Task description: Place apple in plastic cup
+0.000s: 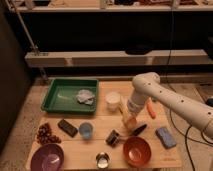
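Plainly, my gripper [129, 118] was low over the middle of the table [80, 150]. Its fingers were drawn nearly shut, an orange-yellow shape right at the tips. It sat just in front of the white cup [113, 100], with the carrot [151, 108] off to the other side. Whether the tips were clear of the wood I could not tell.

What mattered was where the plastic cup [86, 130] stood from there. It was upright and well apart from the gripper, off to the left in the camera view and a little nearer the camera, beside the dark bar [67, 127]. A small dark object [113, 138] lay between us, slightly nearer the camera than the straight line. By my reckoning the way there called for a lift first, then a sideways sweep toward the green tray's [55, 102] side. The cup's mouth looked wider than the nearly shut fingertips.
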You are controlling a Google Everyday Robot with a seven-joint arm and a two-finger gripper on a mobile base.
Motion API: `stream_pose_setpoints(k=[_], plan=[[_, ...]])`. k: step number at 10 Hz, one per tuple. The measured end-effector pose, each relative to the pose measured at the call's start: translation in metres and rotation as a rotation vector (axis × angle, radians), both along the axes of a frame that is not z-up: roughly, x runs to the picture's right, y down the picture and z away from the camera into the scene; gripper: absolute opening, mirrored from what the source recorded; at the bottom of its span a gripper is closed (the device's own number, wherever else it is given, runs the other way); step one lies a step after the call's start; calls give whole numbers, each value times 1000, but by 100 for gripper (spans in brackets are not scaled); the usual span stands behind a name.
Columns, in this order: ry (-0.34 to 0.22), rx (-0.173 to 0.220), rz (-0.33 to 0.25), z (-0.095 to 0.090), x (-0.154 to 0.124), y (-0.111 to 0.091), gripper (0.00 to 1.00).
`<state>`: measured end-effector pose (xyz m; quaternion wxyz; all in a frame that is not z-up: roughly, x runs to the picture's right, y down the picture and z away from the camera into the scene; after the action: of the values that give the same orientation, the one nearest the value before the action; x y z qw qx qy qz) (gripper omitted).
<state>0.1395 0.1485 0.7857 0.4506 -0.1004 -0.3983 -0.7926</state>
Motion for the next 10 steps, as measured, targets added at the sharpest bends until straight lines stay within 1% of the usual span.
stream_pose_setpoints(k=[1,2,3,4,5,6,8,9,10], plan=[[0,13,-1,-11,0,-9,2],[-9,34,6,-24,1,-23,2],[-38,52,19,-34,3,-34,2],[-102,78,39,-44,4,-46,2],[-155,90,50,-49,3,-54,2],[-212,104,52,-51,-9,-63,2],[-265,99,26,-51,-36,-66,2],[-306,92,-1,-50,-63,-67,2],[-334,85,-21,-49,-86,-67,2]])
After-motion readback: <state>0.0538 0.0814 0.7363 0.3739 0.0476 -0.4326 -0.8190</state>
